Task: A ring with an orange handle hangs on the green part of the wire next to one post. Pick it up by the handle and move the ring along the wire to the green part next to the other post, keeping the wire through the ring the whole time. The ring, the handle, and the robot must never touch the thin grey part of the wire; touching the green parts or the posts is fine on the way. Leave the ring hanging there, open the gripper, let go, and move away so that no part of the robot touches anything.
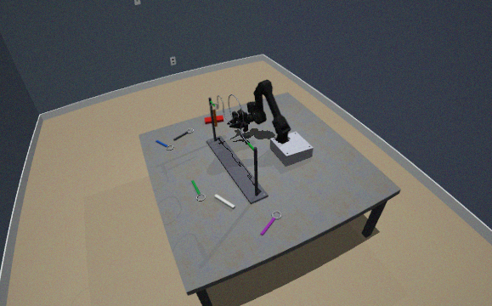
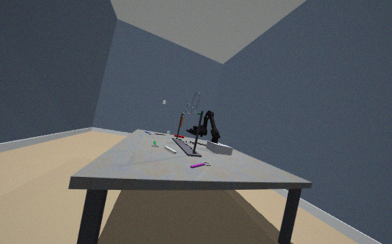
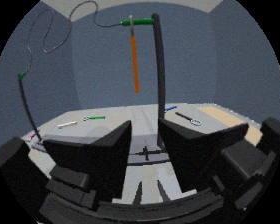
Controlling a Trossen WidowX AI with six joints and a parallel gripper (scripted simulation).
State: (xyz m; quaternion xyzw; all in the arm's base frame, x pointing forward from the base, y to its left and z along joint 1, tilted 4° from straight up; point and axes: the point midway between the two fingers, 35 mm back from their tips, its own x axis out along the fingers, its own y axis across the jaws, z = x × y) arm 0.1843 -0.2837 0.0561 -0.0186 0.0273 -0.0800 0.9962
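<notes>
The orange handle [image 1: 215, 118] [image 2: 181, 122] [image 3: 135, 65] hangs down beside the far post [image 1: 214, 133] [image 2: 179, 130] [image 3: 161, 75]. Its ring [image 3: 132, 31], seen edge-on, is around the green wire part [image 3: 145, 22] next to that post. The thin grey wire [image 2: 199, 93] loops from there to the other green part [image 1: 248, 145] [image 2: 199, 113] [image 3: 22, 76] at the near post [image 1: 256, 174] [image 2: 198, 133] [image 3: 27, 107]. My gripper [image 1: 229, 123] [image 2: 187, 131] [image 3: 144, 123] is partly open and empty, on the base side of the wire. In the wrist view the handle is ahead, above the fingertips.
A red block [image 1: 208, 121] [image 2: 179, 136] lies behind the far post. A white bar [image 1: 224, 201] [image 3: 67, 125], and green [image 1: 195, 186], purple [image 1: 268, 226], blue [image 1: 161, 144] and black [image 1: 181, 135] ring handles lie on the table. In the top view wire loops pass close to the gripper.
</notes>
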